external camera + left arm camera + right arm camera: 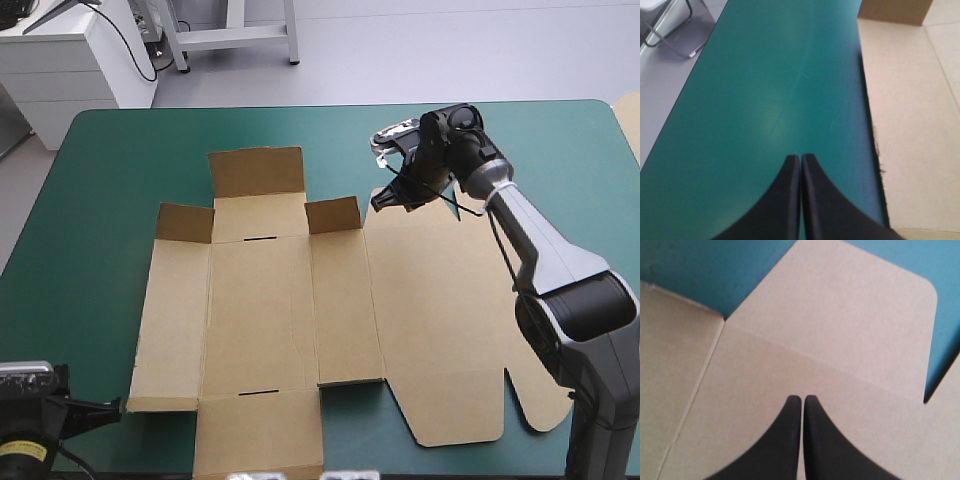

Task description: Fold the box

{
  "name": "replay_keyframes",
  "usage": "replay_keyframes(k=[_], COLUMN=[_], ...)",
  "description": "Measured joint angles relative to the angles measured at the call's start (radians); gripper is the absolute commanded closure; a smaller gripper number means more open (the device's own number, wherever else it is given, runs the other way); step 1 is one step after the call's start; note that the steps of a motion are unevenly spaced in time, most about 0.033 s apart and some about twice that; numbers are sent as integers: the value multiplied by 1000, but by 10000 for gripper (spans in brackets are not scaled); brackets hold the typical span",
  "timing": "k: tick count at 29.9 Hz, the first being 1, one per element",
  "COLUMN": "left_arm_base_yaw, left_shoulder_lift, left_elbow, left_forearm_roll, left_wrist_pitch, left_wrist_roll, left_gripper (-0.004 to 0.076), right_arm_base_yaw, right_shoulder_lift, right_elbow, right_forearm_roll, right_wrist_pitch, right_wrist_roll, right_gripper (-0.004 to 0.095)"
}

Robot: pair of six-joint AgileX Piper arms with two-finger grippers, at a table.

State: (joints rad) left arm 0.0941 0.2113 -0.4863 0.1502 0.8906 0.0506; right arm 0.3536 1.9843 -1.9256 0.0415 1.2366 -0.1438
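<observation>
The brown box (290, 300) lies as a cut sheet spread on the teal-green cover, its lid panel (440, 300) flat to the right. Three short flaps (257, 170) along its far side stand raised. My right gripper (383, 203) is shut and hangs low over the lid's far edge. In the right wrist view the right gripper (803, 397) points at a rounded lid flap (840, 315) with nothing between the fingers. My left gripper (118, 406) is shut at the sheet's near left corner. The left gripper (801, 157) is over bare cover, with the box's left edge (910, 115) beside it.
The table (100, 200) shows a broad strip of teal-green cover left of the sheet and along the far edge. The sheet's near flap (260, 430) reaches the table's front edge. The right arm (540, 250) stretches over the lid's right side.
</observation>
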Motion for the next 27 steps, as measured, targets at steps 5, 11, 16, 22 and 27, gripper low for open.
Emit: replay_keyframes(k=[5, 11, 16, 22, 27], left_arm_base_yaw=[0, 0, 6, 123, 254], left_shoulder_lift=[235, 517, 692, 813, 919], left_elbow=[-87, -225, -322, -369, -372], left_forearm_roll=[76, 207, 230, -74, -415], left_wrist_pitch=[41, 138, 150, 157, 171], left_wrist_roll=[-51, -150, -161, 48, 293], left_gripper=[727, 716, 708, 708, 708], right_arm_base_yaw=[-4, -4, -4, -4, -4], right_shoulder_lift=[-106, -237, -368, -570, -741], right_elbow=[136, 260, 384, 544, 678], right_forearm_roll=[-1, 22, 36, 41, 41], right_wrist_pitch=[1, 0, 0, 0, 2], right_wrist_roll=[2, 19, 22, 23, 31], right_gripper=[910, 910, 910, 910, 910])
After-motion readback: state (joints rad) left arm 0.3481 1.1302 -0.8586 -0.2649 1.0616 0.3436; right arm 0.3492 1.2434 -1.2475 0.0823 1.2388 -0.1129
